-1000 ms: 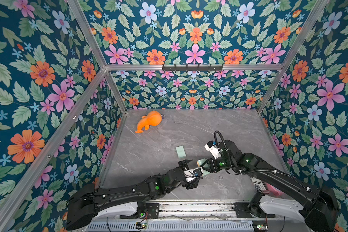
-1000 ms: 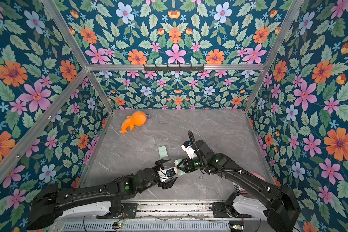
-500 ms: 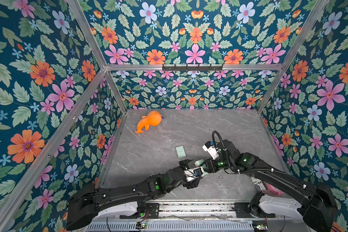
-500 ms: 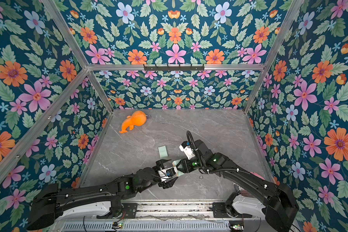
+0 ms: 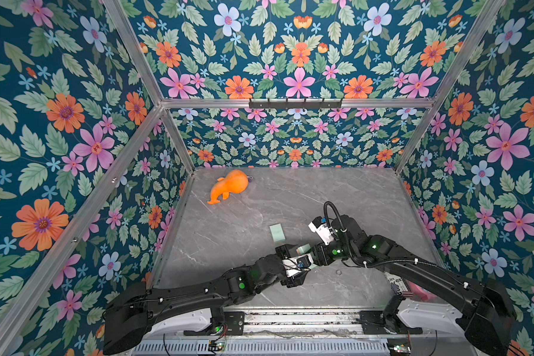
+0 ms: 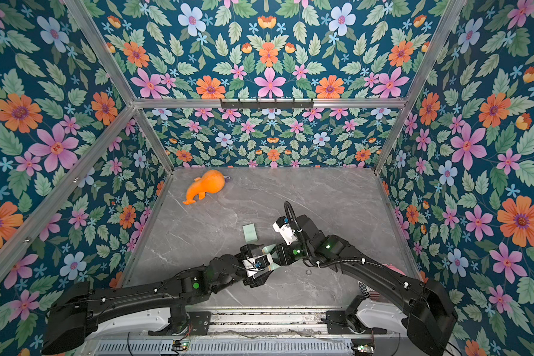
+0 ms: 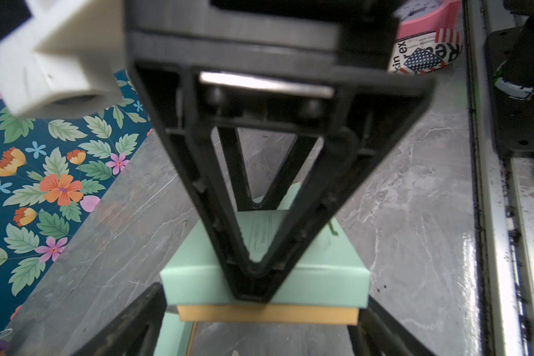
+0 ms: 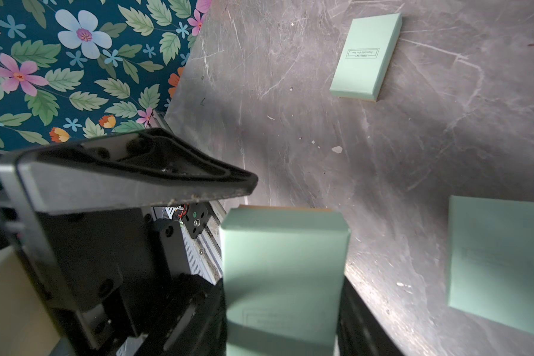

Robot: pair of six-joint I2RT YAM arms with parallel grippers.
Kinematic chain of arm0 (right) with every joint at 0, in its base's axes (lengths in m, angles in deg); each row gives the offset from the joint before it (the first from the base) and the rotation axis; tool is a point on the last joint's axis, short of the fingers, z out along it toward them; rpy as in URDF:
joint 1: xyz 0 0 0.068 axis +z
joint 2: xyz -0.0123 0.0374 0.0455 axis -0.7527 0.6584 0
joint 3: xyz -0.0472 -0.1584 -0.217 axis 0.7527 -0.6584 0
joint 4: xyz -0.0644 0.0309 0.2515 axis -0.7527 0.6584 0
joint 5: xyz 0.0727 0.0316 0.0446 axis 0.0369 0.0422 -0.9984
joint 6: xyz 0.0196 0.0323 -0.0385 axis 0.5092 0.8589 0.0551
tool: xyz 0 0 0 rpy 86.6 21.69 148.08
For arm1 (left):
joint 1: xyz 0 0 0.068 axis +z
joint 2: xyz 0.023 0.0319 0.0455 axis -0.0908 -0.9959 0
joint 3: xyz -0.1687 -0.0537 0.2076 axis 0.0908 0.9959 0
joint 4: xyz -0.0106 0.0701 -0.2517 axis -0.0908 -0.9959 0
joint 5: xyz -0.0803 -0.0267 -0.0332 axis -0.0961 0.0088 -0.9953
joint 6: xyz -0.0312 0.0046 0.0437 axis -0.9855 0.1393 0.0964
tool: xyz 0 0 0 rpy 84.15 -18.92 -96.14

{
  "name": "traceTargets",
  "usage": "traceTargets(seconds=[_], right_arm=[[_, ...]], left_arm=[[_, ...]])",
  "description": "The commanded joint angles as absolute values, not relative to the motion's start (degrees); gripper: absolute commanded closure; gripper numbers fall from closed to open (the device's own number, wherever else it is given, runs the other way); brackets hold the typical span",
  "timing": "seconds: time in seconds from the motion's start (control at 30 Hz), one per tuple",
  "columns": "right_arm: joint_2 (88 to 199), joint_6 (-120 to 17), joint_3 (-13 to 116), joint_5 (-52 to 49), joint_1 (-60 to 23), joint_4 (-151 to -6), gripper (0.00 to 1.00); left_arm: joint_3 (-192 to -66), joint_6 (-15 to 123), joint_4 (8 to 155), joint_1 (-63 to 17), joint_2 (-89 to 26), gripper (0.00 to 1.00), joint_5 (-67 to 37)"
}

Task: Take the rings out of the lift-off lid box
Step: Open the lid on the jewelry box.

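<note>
My right gripper is shut on a mint-green lift-off lid box, held above the table with its lid on and a tan base edge showing. My left gripper is open wide, with a finger on each side of the box's free end; whether the pads touch it I cannot tell. In both top views the two grippers meet at the front middle of the table. One tiny ring lies on the table to the right. Any rings inside the box are hidden.
A second mint-green box lies flat just behind the grippers, and another mint piece lies near it. An orange plush toy sits at the back left. A printed tape roll stands by the front rail.
My right arm has carried the box a little to the left, into the left gripper's span. The left jaws have narrowed slightly around it.
</note>
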State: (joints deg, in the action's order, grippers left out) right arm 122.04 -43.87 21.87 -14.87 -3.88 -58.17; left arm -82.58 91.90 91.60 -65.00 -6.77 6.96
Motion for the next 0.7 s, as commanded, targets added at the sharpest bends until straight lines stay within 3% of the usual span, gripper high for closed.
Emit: traceTargets(seconds=[0.0,0.67], right_arm=[[121.67,-43.77,21.89,-14.56,-3.74,-59.5,0.6],[122.8,-43.22,22.78,-15.43,-2.68,-59.88,0.6]], left_arm=[[-82.45,91.17,92.85,-64.78,-6.52,0.1,7.2],[-81.81,91.82,94.36,-63.63,-5.82,0.24,7.57]])
